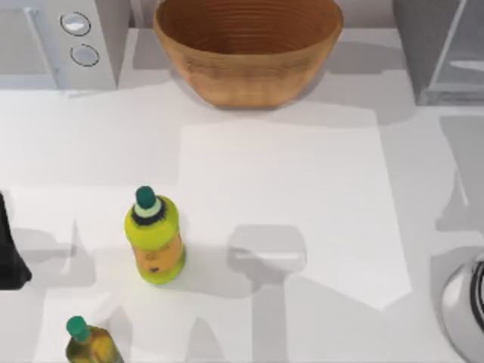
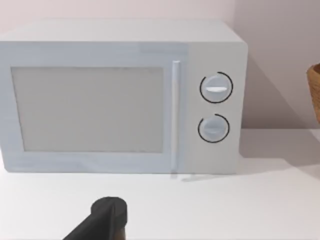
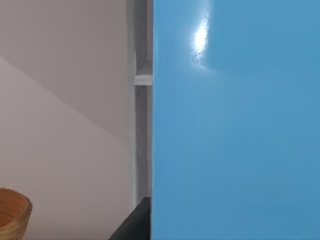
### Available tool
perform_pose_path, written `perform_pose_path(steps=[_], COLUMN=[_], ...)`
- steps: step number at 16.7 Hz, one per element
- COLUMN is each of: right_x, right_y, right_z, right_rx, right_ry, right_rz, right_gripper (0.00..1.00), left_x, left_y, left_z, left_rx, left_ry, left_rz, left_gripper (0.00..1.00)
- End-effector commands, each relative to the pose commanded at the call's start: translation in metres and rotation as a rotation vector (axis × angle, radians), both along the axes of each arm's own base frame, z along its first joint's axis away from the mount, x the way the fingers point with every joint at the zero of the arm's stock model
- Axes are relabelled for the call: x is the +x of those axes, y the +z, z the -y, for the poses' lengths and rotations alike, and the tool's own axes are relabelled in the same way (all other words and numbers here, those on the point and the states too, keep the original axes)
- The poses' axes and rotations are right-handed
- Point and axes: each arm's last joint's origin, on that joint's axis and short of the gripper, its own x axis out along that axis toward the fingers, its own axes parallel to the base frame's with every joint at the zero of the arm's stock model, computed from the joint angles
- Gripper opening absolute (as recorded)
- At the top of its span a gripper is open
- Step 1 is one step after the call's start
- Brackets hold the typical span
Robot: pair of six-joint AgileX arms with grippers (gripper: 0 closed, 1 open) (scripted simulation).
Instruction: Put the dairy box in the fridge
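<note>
The dairy box (image 3: 235, 130) shows in the right wrist view as a broad sky-blue face, very close to the camera. A dark finger (image 3: 134, 227) of my right gripper lies against the box's edge, so the gripper is shut on the box. Just behind the box is the grey edge of the fridge (image 3: 141, 100), with a shelf line showing. In the top view the fridge (image 1: 442, 49) stands at the table's far right corner with its pale door panel. My left gripper (image 2: 102, 222) is parked at the table's left edge (image 1: 9, 253), facing the microwave.
A light-grey microwave (image 1: 57, 41) with two dials stands at the far left. A wooden bowl (image 1: 248, 45) sits at the back centre. A yellow-green bottle (image 1: 155, 238) stands left of centre, and another bottle (image 1: 91, 344) near the front edge. A round grey object (image 1: 465, 302) is at the right edge.
</note>
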Motion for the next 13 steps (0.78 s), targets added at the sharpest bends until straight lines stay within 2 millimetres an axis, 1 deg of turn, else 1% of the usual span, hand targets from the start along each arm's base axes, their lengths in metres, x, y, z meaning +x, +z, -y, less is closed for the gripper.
perform_pose_path(steps=[1, 3, 5, 6, 8, 10, 11, 13], right_x=[0.014, 0.049, 0.092, 0.114, 0.158, 0.195, 0.210, 0.234], right_y=[0.009, 0.020, 0.019, 0.014, -0.005, -0.033, -0.049, -0.078], right_z=[0.003, 0.010, 0.020, 0.027, 0.041, 0.056, 0.063, 0.076], right_rx=[-0.002, -0.006, -0.006, -0.005, -0.001, 0.005, 0.007, 0.011], right_ry=[-0.001, -0.004, -0.007, -0.008, -0.010, -0.010, -0.010, -0.010], right_rz=[0.000, -0.014, -0.041, -0.056, -0.087, -0.112, -0.120, -0.128], right_gripper=[0.00, 0.00, 0.00, 0.00, 0.00, 0.00, 0.00, 0.00], left_x=[0.000, 0.000, 0.000, 0.000, 0.000, 0.000, 0.000, 0.000], left_y=[0.000, 0.000, 0.000, 0.000, 0.000, 0.000, 0.000, 0.000], left_z=[0.000, 0.000, 0.000, 0.000, 0.000, 0.000, 0.000, 0.000], left_rx=[0.000, 0.000, 0.000, 0.000, 0.000, 0.000, 0.000, 0.000], left_ry=[0.000, 0.000, 0.000, 0.000, 0.000, 0.000, 0.000, 0.000], left_rz=[0.000, 0.000, 0.000, 0.000, 0.000, 0.000, 0.000, 0.000], left_gripper=[1.00, 1.00, 1.00, 1.00, 1.00, 1.00, 1.00, 1.00])
